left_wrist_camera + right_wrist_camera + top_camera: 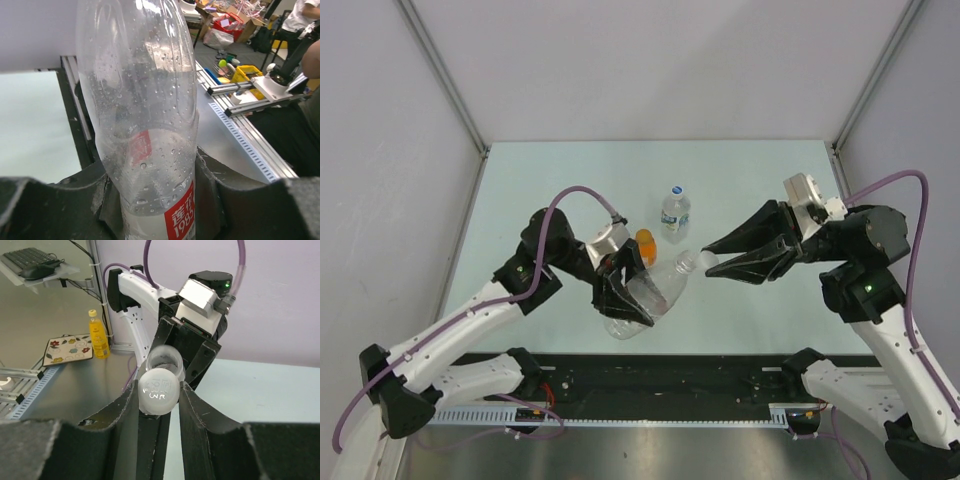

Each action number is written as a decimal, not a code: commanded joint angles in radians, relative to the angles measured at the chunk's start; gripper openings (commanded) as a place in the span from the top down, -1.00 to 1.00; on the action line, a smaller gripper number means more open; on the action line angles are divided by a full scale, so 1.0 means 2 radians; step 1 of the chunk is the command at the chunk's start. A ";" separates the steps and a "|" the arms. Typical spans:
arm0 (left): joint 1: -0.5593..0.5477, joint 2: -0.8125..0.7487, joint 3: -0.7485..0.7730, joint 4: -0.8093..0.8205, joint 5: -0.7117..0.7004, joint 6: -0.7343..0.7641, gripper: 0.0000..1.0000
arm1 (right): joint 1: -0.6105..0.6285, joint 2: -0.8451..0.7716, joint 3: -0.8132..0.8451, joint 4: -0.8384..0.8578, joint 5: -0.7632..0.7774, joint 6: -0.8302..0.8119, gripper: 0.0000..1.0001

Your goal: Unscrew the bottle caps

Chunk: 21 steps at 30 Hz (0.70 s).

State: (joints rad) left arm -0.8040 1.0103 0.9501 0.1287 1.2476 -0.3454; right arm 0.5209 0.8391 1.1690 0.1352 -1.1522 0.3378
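The right pincer [159, 399] is clenched on the small white cap [159, 390] of the slim clear bottle [655, 288]. One finger presses on each side of the cap. The left pincer [623, 293] is clenched around the wide lower part of the same bottle, near its red label [179, 220]. The bottle is up in the air over the near side of the tabletop [560, 180]. It is tipped over, with its cap end pointing to about 2 o'clock.

The bottle looks almost empty, so it is likely light. Its walls look thin and soft, so a hard squeeze could squash it. A weak squeeze could let it spin. The cap is small and looks hard. The best holds seem to be the wide body for one pincer and the sides of the cap for the other, as they are now.

The left wrist view shows tiny water drops inside the bottle and the writing on the label. The top view does not show these. The right wrist view looks straight at the flat face of the cap and shows both fingers touching it. Only the top view shows the other two bottles. The orange bottle [646, 243] is just behind the left pincer, at 11 o'clock from the held bottle. The bottle with the blue label [674, 213] stands upright at 12 o'clock, a little farther back.
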 commanded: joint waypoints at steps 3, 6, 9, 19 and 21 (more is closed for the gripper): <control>0.015 -0.027 -0.003 0.046 0.005 0.027 1.00 | -0.029 -0.021 0.001 0.011 0.025 0.020 1.00; 0.022 -0.039 -0.007 0.015 -0.021 0.048 1.00 | -0.043 -0.038 0.001 -0.018 0.125 -0.005 1.00; 0.025 -0.055 -0.012 -0.027 -0.086 0.078 1.00 | -0.044 -0.049 0.001 -0.068 0.299 -0.032 1.00; 0.028 -0.072 -0.016 -0.082 -0.354 0.086 0.99 | -0.046 0.065 -0.050 -0.214 0.806 -0.024 1.00; 0.027 -0.073 -0.011 -0.095 -0.383 0.084 1.00 | -0.052 0.076 -0.077 -0.188 0.835 0.001 1.00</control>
State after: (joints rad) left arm -0.7555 0.8654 0.8955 0.0006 0.6964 -0.1989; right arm 0.4324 0.9302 1.1168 -0.1898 0.1711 0.2783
